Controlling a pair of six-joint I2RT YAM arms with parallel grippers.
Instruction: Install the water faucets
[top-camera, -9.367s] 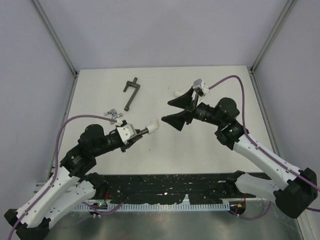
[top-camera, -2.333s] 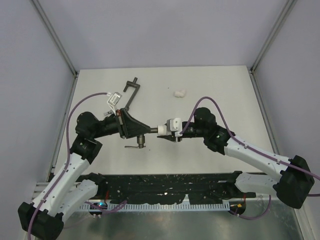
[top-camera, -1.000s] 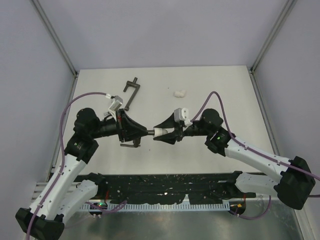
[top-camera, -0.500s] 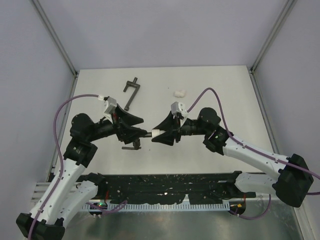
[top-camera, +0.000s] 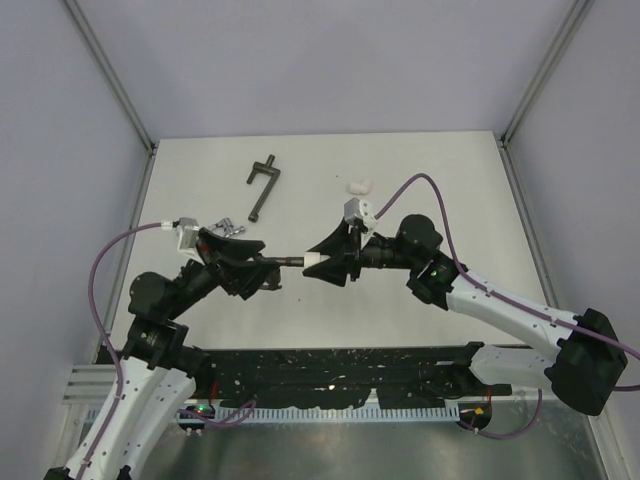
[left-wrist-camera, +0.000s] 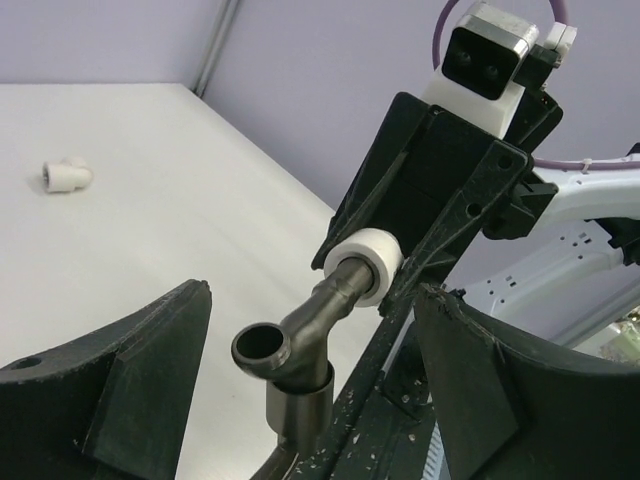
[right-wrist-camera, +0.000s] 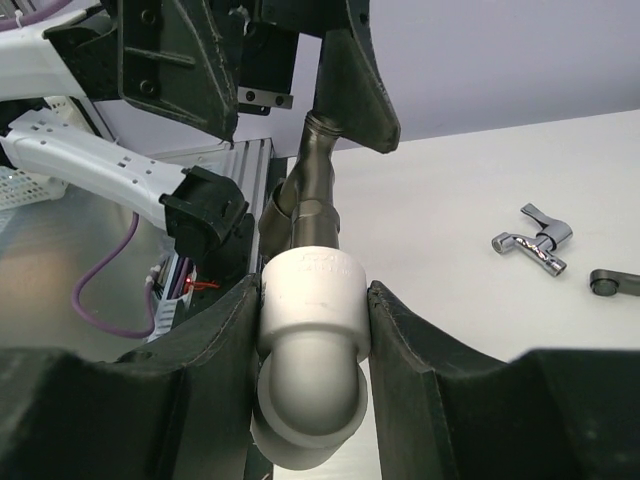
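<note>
The dark grey-bronze water faucet (top-camera: 288, 262) sticks out of a white elbow fitting (right-wrist-camera: 312, 340), held above the table. My right gripper (top-camera: 322, 264) is shut on that fitting, both pads pressed to its sides. My left gripper (top-camera: 256, 270) is open. Its fingers (left-wrist-camera: 120, 385) stand wide on either side of the faucet's spout (left-wrist-camera: 295, 345) without touching it. The shiny silver water faucet (top-camera: 228, 229) lies loose on the table behind the left gripper and also shows in the right wrist view (right-wrist-camera: 535, 240).
A long dark T-handled bar (top-camera: 262, 185) lies at the back left of the table. A second white elbow fitting (top-camera: 357, 185) lies at the back middle, seen too in the left wrist view (left-wrist-camera: 68, 176). A black rail (top-camera: 330, 372) runs along the near edge.
My left gripper has opened and let go of the dark faucet, and has risen a little. The right gripper has closed on the fitting.
</note>
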